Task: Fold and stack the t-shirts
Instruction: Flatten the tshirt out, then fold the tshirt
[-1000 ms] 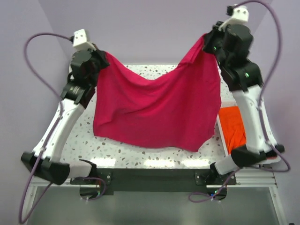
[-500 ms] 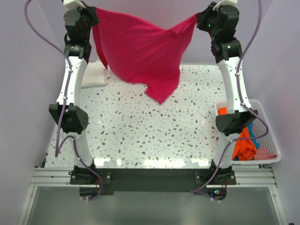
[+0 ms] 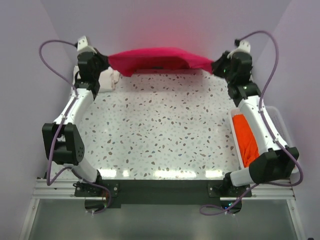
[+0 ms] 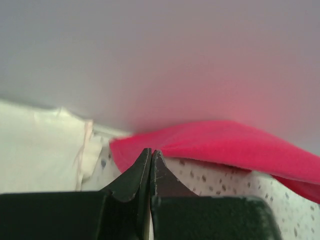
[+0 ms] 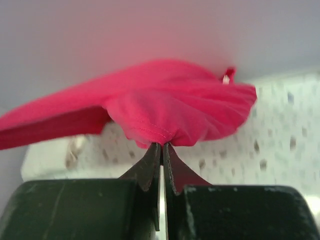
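Note:
A magenta-red t-shirt [image 3: 159, 59] is stretched in a low band along the table's far edge, between my two grippers. My left gripper [image 3: 106, 64] is shut on its left end; in the left wrist view the closed tips [image 4: 151, 151] meet the hem of the red cloth [image 4: 225, 145]. My right gripper [image 3: 216, 66] is shut on the right end, with the red cloth [image 5: 175, 105] bunched into the jaw tips [image 5: 161, 145]. A cream-white t-shirt [image 3: 107, 79] lies at the far left corner, beside the left gripper, and shows again as pale cloth [image 4: 35, 145].
A white mesh basket [image 3: 280, 125] stands at the table's right edge, partly behind the right arm, with an orange t-shirt [image 3: 247, 140] in it. The speckled tabletop [image 3: 160, 130] lies between the arms. Lilac walls close in the far side and both flanks.
Both arms swung the red shirt from hanging over the table's middle, up and back, then down. It is now drawn out low along the far edge.

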Tool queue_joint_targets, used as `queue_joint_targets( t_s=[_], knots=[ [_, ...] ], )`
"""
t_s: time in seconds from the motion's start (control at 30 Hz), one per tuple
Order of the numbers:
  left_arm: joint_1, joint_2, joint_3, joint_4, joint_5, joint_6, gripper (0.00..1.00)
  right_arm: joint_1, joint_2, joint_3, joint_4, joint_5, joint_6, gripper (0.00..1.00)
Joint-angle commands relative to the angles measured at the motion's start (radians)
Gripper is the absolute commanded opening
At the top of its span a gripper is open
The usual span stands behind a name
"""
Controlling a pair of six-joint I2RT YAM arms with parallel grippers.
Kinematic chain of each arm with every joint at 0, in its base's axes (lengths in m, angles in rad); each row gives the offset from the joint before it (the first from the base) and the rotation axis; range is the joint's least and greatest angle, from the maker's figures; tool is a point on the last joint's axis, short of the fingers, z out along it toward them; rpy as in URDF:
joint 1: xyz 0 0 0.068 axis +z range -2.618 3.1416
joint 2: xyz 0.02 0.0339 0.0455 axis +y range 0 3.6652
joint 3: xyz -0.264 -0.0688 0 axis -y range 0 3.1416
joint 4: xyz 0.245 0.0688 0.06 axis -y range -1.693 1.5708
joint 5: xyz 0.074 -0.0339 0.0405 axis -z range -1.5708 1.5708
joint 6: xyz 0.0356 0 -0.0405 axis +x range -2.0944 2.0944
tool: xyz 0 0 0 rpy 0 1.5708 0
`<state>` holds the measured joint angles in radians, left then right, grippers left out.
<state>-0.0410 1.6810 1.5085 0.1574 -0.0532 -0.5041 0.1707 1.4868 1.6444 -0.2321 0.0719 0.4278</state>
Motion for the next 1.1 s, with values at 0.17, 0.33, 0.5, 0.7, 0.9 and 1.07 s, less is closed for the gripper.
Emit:
queue_joint_targets(
  t_s=[0.17,0.33,0.5,0.7,0.9,1.07],
  knots=[
    [0.003,-0.277,-0.529,-0.082,-0.068,-0.241,0.00,0.000,-0.316,-0.692,-0.110,-0.001,0.190,0.00],
    [0.001,-0.450,-0.826,-0.162,-0.094,-0.315,0.00,0.000,-0.514,-0.886,-0.226,-0.038,0.201,0.00],
    [0.001,-0.622,-0.984,-0.292,-0.126,-0.369,0.00,0.000,-0.655,-0.995,-0.340,-0.112,0.224,0.00],
    [0.001,-0.777,-1.038,-0.369,-0.148,-0.389,0.03,0.000,-0.766,-1.012,-0.374,-0.127,0.241,0.00],
    [0.001,-0.686,-0.960,-0.334,-0.125,-0.340,0.03,0.000,-0.616,-0.913,-0.314,-0.110,0.200,0.00],
    [0.001,-0.558,-0.874,-0.289,-0.122,-0.310,0.02,0.000,-0.419,-0.781,-0.248,-0.092,0.161,0.00]
  ],
)
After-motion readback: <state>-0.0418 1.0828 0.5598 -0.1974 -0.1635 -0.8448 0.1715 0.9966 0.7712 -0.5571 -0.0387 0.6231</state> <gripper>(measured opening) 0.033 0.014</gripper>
